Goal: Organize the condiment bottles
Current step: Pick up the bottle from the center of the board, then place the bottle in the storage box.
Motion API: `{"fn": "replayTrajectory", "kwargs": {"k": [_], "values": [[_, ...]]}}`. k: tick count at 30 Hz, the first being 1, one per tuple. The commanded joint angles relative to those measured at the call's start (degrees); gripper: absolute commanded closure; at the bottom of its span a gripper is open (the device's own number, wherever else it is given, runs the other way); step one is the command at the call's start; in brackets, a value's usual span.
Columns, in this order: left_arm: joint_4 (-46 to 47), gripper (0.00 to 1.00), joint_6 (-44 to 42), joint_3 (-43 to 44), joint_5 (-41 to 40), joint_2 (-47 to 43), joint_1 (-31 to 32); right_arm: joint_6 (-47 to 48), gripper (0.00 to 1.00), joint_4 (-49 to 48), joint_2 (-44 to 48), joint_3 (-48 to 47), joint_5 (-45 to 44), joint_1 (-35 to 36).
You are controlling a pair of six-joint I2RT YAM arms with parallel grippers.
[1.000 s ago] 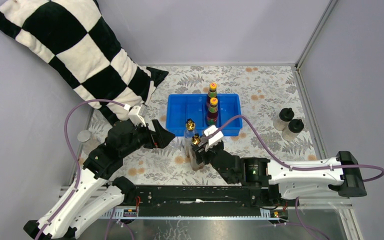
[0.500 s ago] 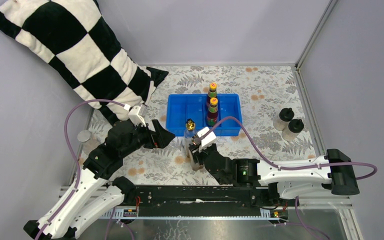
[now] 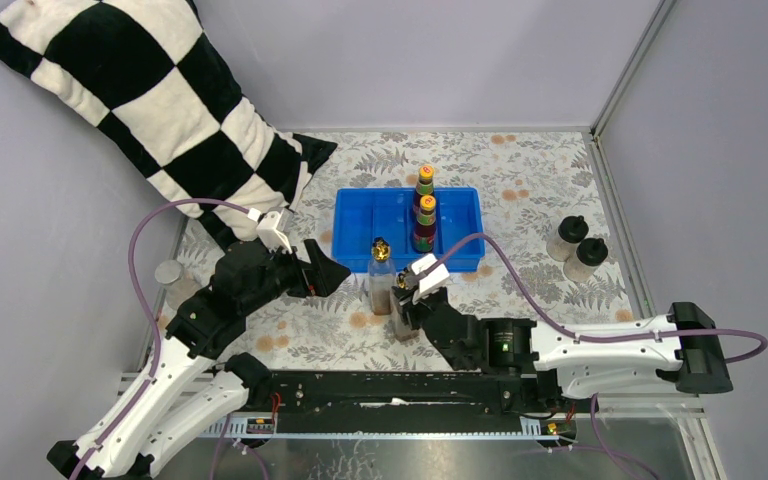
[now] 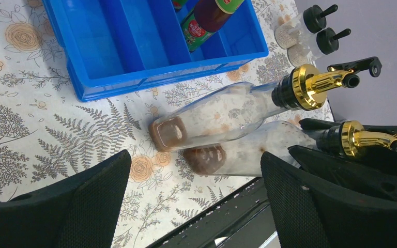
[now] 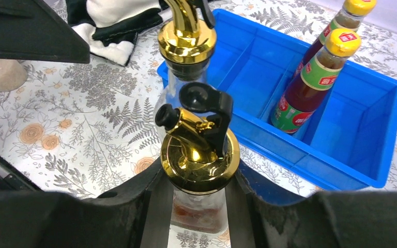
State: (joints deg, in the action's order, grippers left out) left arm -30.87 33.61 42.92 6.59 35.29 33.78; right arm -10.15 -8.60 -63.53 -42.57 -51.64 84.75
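In the right wrist view, the right end effector is straddling the nearer gold-spouted bottle. Its fingers are sitting close against both sides of the glass neck just under the gold collar, though I cannot tell whether they are pinching yet. A good grip is probably staying on that neck, below the collar and off the spout. The lift should be going straight up, since the twin bottle is standing just beyond, between this one and the blue tray. In the left wrist view, the left end effector is hanging with its fingers spread wide and nothing between them. Both gold-spouted bottles are standing close together in front of the tray's front wall. From above, two orange-capped bottles are standing inside the tray's right half, whose left compartments are showing bare blue. Two black-capped shakers are waiting well to the tray's right, and a silver-lidded jar well to its left. The worktop is wearing a flat fern-and-flower print. A checked pillow is leaning behind the tray's left corner against plain grey walls.
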Motion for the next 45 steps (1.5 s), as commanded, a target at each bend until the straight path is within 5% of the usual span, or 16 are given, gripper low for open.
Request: {"fn": "replayTrajectory", "kwargs": {"k": [1, 10, 17, 45], "values": [[-0.06, 0.01, -0.96, -0.82, -0.09, -0.74, 0.5, 0.4, 0.69, -0.15, 4.4, -0.14, -4.87, 0.34], [-0.06, 0.01, -0.91, -0.77, -0.24, -0.33, 0.49, 4.65, 0.69, -0.83, 11.18, 1.94, -8.04, -1.29], [-0.04, 0.01, -0.91, -0.79, -0.35, -0.14, 0.5, 6.18, 0.71, 0.37, 12.27, -2.36, -0.31, -9.37], [-0.06, 0.01, -1.09, -0.79, -0.27, -0.15, 0.58, 7.96, 0.74, 6.39, -5.29, -28.57, 21.32, -29.01]]}}
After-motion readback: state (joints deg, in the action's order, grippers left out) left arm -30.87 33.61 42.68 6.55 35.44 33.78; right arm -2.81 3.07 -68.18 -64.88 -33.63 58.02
